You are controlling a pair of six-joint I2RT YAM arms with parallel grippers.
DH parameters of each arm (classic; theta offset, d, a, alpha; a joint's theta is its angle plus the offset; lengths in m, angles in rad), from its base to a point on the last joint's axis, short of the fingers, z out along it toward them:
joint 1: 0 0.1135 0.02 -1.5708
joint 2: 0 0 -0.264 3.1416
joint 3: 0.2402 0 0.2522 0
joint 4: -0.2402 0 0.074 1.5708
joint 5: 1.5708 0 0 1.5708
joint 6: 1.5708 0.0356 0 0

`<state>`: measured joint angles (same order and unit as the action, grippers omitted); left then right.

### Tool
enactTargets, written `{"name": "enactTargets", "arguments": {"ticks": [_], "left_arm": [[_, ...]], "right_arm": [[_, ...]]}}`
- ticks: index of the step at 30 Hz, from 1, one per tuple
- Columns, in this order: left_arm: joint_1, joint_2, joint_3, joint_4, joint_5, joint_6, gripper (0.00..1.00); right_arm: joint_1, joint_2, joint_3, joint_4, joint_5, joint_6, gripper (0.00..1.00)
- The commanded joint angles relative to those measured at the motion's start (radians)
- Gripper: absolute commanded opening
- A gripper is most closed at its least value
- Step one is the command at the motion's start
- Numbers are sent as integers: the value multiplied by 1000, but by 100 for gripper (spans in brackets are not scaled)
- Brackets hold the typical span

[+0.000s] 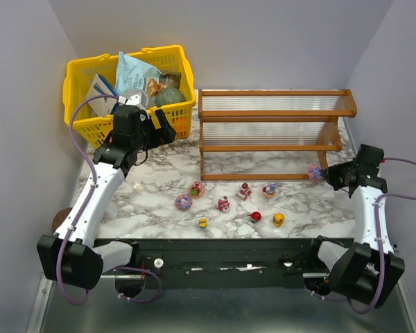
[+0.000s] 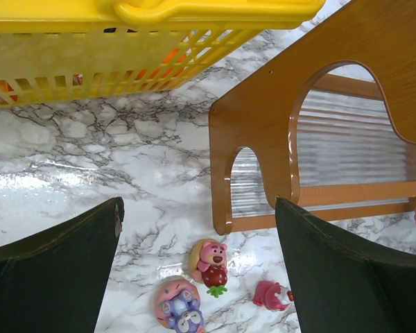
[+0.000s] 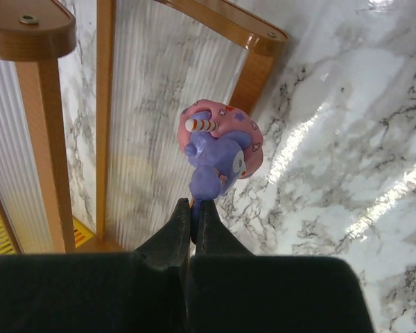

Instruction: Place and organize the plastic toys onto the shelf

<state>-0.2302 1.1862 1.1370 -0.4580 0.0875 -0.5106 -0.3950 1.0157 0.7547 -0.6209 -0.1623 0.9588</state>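
Placing is in hand: the right gripper [image 3: 193, 208] is clamped on a pink-and-purple toy [image 3: 218, 149] at the right end of the shelf [image 1: 270, 113], beside its lowest tier; the left gripper [image 2: 197, 208] hangs spread wide left of the shelf; the other toys [image 1: 223, 203] lie on the worktop [image 1: 159, 187] before the shelf; next, probably, ease the toy onto the tier and release.

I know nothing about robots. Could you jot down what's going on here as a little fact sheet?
Left gripper: open, holding nothing, beside the yellow basket
Right gripper: shut on a pink-and-purple toy
Shelf: no toys on its tiers
Loose toys: eight on the marble table, in front of the shelf
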Motion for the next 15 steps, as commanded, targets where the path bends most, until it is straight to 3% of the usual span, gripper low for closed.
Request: {"name": "enactTargets", "arguments": {"ticks": [1, 15], "left_arm": [[6, 10, 21, -4, 23, -8, 99], [6, 33, 21, -7, 29, -16, 99]], "right_arm": [[-7, 70, 44, 110, -45, -29, 1], [7, 153, -40, 300, -23, 21, 1]]}}
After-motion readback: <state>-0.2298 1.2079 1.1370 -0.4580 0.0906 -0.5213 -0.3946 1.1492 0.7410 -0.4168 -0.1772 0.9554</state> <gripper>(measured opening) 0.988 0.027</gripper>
